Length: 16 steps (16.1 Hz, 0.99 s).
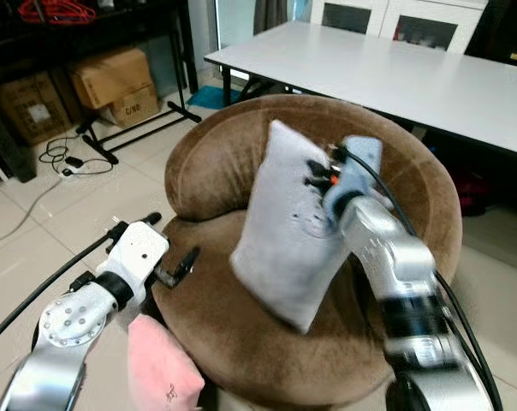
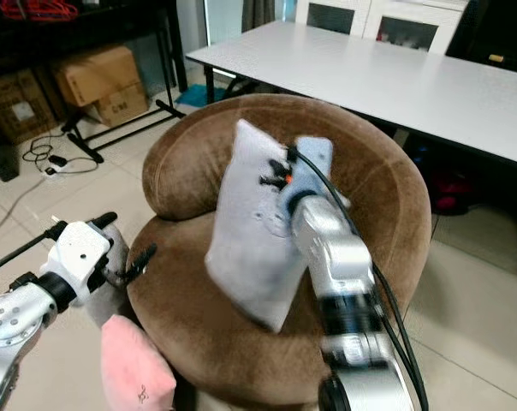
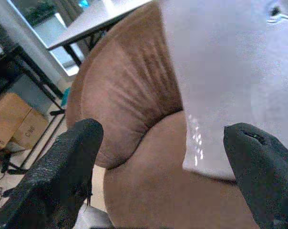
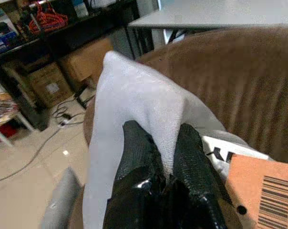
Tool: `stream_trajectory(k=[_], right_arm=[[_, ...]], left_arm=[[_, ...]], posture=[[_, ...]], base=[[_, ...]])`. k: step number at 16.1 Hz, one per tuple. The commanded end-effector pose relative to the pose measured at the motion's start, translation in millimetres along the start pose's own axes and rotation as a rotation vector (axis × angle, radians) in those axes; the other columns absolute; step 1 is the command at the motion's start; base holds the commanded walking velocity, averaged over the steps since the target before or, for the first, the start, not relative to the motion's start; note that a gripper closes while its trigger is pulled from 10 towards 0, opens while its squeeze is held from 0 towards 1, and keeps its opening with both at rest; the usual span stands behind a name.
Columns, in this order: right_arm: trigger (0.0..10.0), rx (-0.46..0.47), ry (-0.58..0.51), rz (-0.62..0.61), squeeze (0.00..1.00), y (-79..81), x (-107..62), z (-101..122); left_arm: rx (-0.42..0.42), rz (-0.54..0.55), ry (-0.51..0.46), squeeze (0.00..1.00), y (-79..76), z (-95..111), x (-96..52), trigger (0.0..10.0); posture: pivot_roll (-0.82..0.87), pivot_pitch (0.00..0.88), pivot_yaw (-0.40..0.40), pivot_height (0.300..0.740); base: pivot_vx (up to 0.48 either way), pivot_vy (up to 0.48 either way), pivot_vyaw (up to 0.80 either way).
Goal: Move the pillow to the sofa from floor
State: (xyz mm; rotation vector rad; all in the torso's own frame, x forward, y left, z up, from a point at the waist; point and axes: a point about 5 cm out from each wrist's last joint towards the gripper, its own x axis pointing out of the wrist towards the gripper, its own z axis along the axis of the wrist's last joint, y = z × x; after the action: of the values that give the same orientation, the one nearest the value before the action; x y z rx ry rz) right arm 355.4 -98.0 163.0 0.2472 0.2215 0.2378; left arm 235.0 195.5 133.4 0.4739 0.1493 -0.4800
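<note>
The grey pillow [image 1: 288,231] hung tilted from the right gripper over the seat of the round brown sofa [image 1: 216,163], its upper part clear of the backrest. The right gripper [image 4: 165,157] had its jaws clamped on a pinched fold near the pillow's top, probably to set it on the sofa. The left gripper [image 3: 158,167] hovered beside the seat's edge, jaws apart, above a pink pillow [image 1: 160,364] on the floor.
</note>
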Motion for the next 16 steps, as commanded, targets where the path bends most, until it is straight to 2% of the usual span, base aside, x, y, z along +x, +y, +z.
stream_trajectory(k=[1, 3, 4, 6, 8, 9, 11, 13, 16], right_arm=[[10.0, 0.05, -0.034, 0.025, 0.0, 4.0, 6.0, 14.7], [10.0, 0.137, -0.011, 0.011, 0.0, 4.9, 20.0, 15.3], [10.0, 0.189, -0.005, -0.042, 0.0, -0.9, 28.4, 14.4], [10.0, 0.217, 0.006, -0.104, 0.0, -11.4, 32.0, 12.6], [10.0, 0.169, 0.035, -0.295, 0.0, -39.4, 33.3, 5.6], [10.0, 0.175, 0.047, -0.349, 0.0, -47.1, 32.1, 2.8], [10.0, 0.207, 0.085, -0.625, 0.0, -85.4, 20.4, -9.7], [10.0, 0.169, 0.074, -0.644, 0.0, -91.4, 19.4, -6.7], [10.0, 0.141, 0.053, -0.629, 0.0, -88.5, 22.6, 1.5]], left_arm=[[0.0, -0.037, 0.015, 0.0, -2.5, -1.4, -0.5, 10.0], [0.005, -0.068, 0.021, 0.0, -3.9, -1.7, -2.8, 10.0], [0.005, -0.087, 0.019, 0.0, -4.2, -1.0, -4.9, 10.0], [0.0, -0.107, 0.021, 0.0, -5.5, -0.9, -6.7, 10.0], [0.002, -0.139, 0.026, 0.0, -8.9, -0.9, -8.7, 10.0], [0.002, -0.141, 0.026, 0.0, -9.0, -0.8, -9.0, 10.0], [-0.004, -0.167, 0.015, 0.0, -11.0, 0.9, -10.2, 10.0], [-0.025, -0.189, 0.011, 0.0, -12.3, 1.7, -11.1, 10.0], [-0.041, -0.206, 0.02, 0.0, -13.1, 0.2, -14.0, 10.0]], posture=[[-0.05, 0.0, 0.013, 0.74], [-0.03, 0.0, 0.007, 0.74], [-0.02, 0.0, 0.0, 0.74], [-0.01, 0.0, -0.007, 0.74], [-0.01, 0.0, -0.012, 0.74], [0.0, 0.0, -0.013, 0.74], [0.01, 0.0, -0.021, 0.74], [0.01, 0.0, -0.024, 0.74], [0.01, 0.0, -0.027, 0.74]], base=[[0.0, 0.0, 0.0], [0.0, 0.0, 0.0], [0.0, 0.0, 0.0], [0.0, 0.0, 0.0], [0.0, 0.0, 0.0], [0.0, 0.0, 0.0], [0.0, 0.0, 0.0], [0.0, 0.0, 0.0], [0.0, 0.0, 0.0]])
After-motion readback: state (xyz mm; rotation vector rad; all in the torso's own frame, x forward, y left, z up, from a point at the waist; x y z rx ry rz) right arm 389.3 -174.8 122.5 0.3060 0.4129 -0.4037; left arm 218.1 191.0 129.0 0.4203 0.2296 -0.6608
